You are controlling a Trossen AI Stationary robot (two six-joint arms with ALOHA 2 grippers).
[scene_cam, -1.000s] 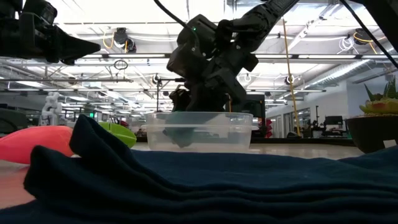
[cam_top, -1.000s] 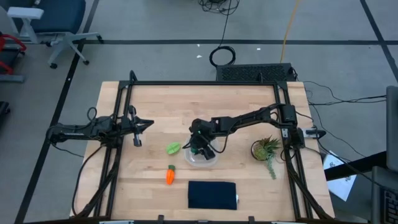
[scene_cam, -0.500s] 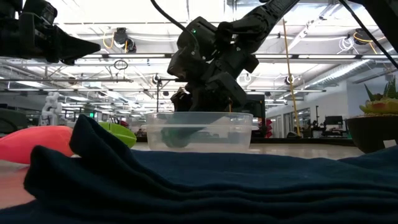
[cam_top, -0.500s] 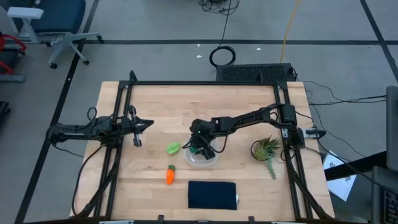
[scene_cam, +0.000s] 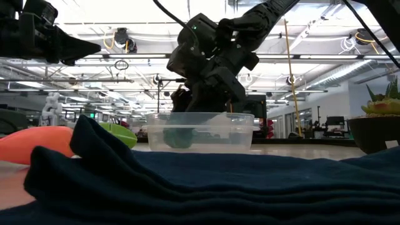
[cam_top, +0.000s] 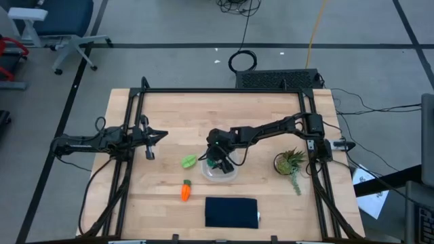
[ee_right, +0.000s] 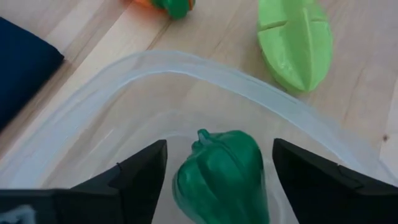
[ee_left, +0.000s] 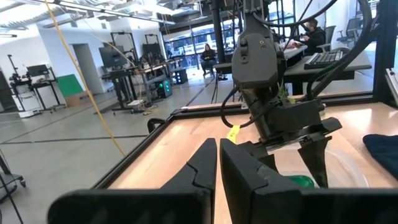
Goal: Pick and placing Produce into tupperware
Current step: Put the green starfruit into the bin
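**A:** Where is the dark green round toy vegetable (ee_right: 221, 171)?

**B:** Inside the clear rounded-square plastic tupperware (ee_right: 124, 81), between the right gripper's (ee_right: 214, 163) spread fingers, apparently untouched.

**A:** And the rest?

**B:** The light yellow-green leafy toy (cam_top: 189, 161) lies at the tub's nine o'clock, the orange toy carrot (cam_top: 185, 191) at seven. Both probably light, hard, slick; pinch across the middle. The left gripper (cam_top: 163, 134) waits, fingers pressed together.

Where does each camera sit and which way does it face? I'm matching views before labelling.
High: overhead, straight down on table, both arms.
Low: table height, across dark cloth to tupperware; right gripper above.
Left wrist: past shut left gripper toward right arm.
Right wrist: down between open fingers at dark green piece inside.
Shared: that piece and the tupperware show in low and right wrist views.
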